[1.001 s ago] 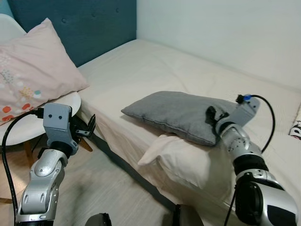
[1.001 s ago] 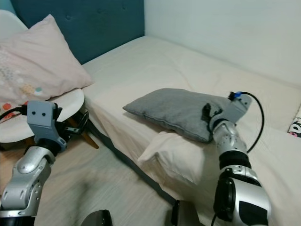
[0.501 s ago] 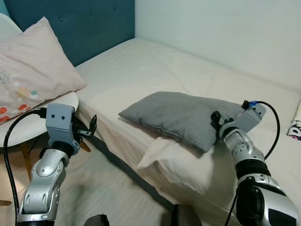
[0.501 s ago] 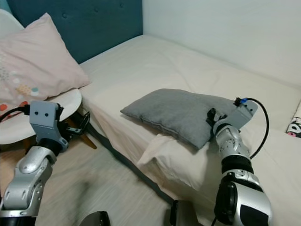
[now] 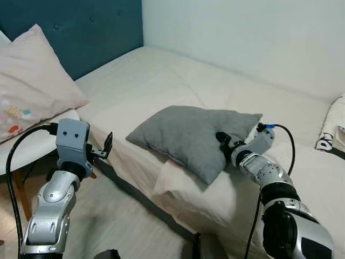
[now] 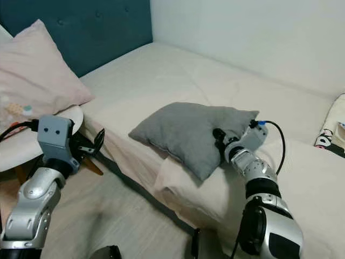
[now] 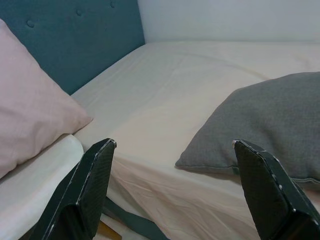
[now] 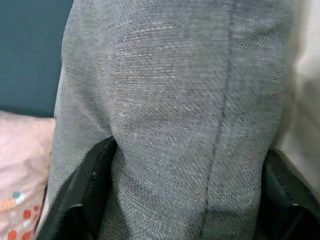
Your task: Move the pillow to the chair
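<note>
grey pillow [image 5: 191, 135]: middle of the frame, lying on the bed [image 5: 178, 81], its lower corner draped over a cream pillow [image 5: 188, 186] at the bed's near edge. looks bunched up on its right side where it's being pushed

right gripper [image 5: 222, 141]: just right of centre, open around the grey pillow's right edge. wrist cam shows grey fabric between both wide-open fingers [image 8: 85, 190], so it hasn't got a bite on it yet

what just changed: a second ago that gripper sat further right, at the pillow's far corner, and the pillow lay flatter and longer. now the arm has swung in toward the middle and the pillow's scrunched and tipped up with it. the camera has also panned a bit, so part of the shift is just that

what that means: I'd say the gripper is in place but has still to close. pillow isn't off the bed yet either

left gripper [image 5: 107, 147]: lower left, fingers spread wide, holding nothing, hanging in the gap between bed and chair. barely moved compared to before

chair [image 5: 32, 145]: white seat at the left edge, with a pink pillow [image 5: 27, 97] leaning on it, upper left. less of it in view than earlier

still to do: close the gripper, lift, swing left past the bed corner, drop it on the seat. the pink pillow takes up a fair bit of room, so landing space could be tight
</note>
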Robot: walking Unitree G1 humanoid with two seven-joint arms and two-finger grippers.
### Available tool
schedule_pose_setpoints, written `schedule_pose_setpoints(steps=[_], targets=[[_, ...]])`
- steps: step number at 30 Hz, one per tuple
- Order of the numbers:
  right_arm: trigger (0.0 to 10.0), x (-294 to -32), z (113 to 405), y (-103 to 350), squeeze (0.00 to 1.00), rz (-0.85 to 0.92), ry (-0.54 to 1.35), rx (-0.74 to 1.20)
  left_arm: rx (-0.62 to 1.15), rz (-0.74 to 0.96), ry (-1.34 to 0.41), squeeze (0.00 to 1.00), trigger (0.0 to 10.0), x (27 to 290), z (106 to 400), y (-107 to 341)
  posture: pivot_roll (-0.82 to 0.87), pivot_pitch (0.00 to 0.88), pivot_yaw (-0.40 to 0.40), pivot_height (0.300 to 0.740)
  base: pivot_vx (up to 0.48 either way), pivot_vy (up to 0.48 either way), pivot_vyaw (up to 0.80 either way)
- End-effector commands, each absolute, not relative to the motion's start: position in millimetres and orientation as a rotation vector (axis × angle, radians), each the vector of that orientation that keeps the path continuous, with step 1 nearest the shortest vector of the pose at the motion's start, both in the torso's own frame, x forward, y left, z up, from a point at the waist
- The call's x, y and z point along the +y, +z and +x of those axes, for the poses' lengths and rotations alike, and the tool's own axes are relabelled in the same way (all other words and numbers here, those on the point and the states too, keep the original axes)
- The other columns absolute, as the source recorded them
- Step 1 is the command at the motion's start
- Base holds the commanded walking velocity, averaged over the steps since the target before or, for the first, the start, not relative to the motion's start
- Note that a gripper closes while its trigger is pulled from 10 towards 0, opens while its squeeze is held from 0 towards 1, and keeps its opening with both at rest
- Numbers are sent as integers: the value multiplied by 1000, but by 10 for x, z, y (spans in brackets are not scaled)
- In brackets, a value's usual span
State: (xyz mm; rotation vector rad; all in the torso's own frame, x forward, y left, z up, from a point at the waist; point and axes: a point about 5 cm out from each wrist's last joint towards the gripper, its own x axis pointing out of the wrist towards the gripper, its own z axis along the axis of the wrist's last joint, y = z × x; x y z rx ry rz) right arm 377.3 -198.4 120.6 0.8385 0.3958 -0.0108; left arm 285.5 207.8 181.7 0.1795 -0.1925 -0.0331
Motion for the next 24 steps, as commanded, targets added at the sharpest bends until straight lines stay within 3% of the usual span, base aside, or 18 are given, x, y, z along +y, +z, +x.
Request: schedule_pose_setpoints(steps=[1, 13, 24], targets=[[0, -1849, 3748, 1123, 0, 814, 36, 467, -185, 207, -38, 0, 10000, 2094, 2846, 1791, 52, 48, -52, 507, 0, 0, 0], [0, -1835, 3788, 1249, 0, 765, 117, 387, -190, 204, -34, 0, 10000, 2060, 2869, 1802, 54, 35, -49, 507, 0, 0, 0], [0, -1588, 3814, 1509, 0, 719, 367, 205, -200, 112, -7, 0, 10000, 1938, 2897, 1824, 60, 13, -47, 517, 0, 0, 0]])
